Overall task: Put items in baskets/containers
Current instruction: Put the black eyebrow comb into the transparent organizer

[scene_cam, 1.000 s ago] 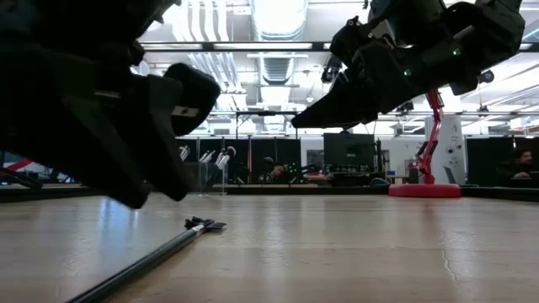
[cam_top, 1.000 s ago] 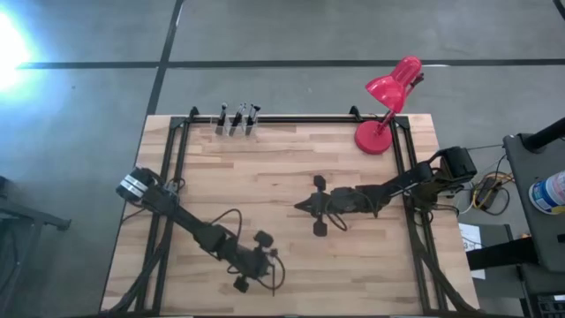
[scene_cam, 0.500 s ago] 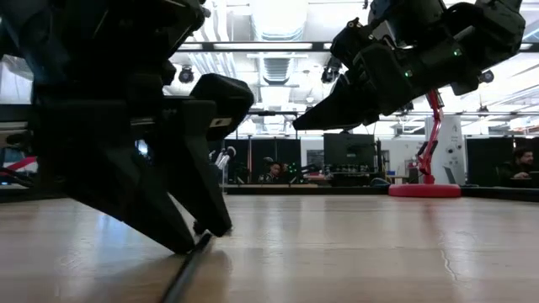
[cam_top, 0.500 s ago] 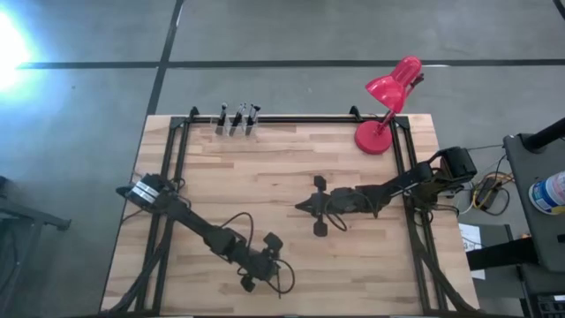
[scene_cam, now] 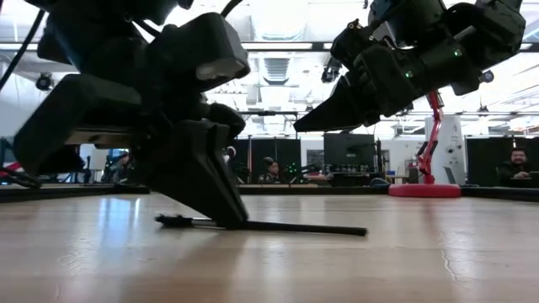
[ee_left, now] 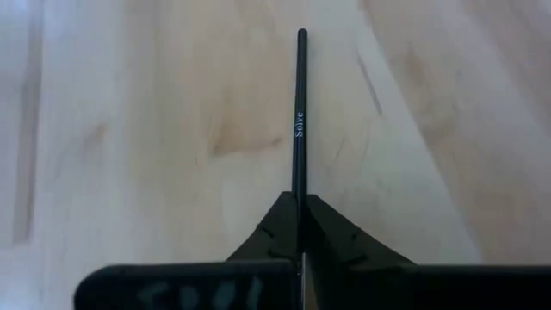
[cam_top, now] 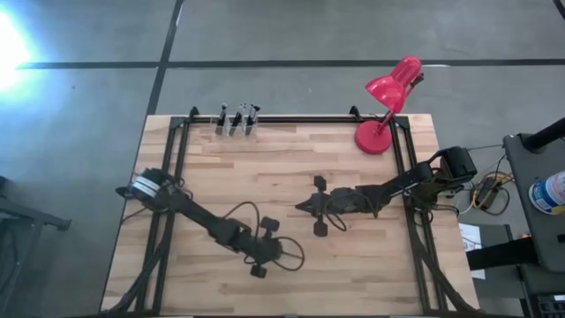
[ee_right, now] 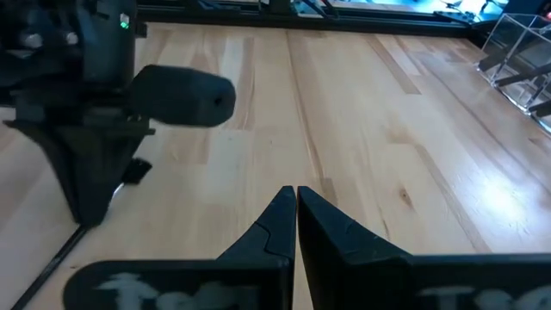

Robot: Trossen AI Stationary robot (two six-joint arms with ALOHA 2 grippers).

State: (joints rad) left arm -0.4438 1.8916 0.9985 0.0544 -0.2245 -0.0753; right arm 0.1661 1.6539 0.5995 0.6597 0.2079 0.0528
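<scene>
A thin black stick with "Solve" printed on it (ee_left: 299, 120) lies level at the table top (scene_cam: 303, 227), near the table's near edge. My left gripper (cam_top: 263, 254) (scene_cam: 232, 220) is shut on it. My right gripper (cam_top: 305, 205) (ee_right: 295, 191) hangs shut above the table's middle (scene_cam: 296, 126) and touches nothing. The clear containers (cam_top: 237, 122) stand at the far edge with several dark sticks upright in them, and also show in the right wrist view (ee_right: 516, 52). My left gripper pinches the stick's shaft (ee_left: 298, 185) between its two fingers (scene_cam: 221, 202), which slant down from above. The hold is nearer the thicker end (scene_cam: 168, 220); the longer part (scene_cam: 337, 229) runs out past the fingertips. The stick stays level, at or just above the wood.
A red desk lamp (cam_top: 388, 97) stands at the far right corner, its base (scene_cam: 425, 190) on the table. A black frame rail (cam_top: 291, 117) runs along the far edge. Bare wood lies between both grippers and the containers. People sit in the room behind the table.
My left gripper has moved toward the table's far edge, come down onto the stick and turned. The stick, which pointed toward the near edge with its thicker end farther off, has swung about and now lies across the low view.
</scene>
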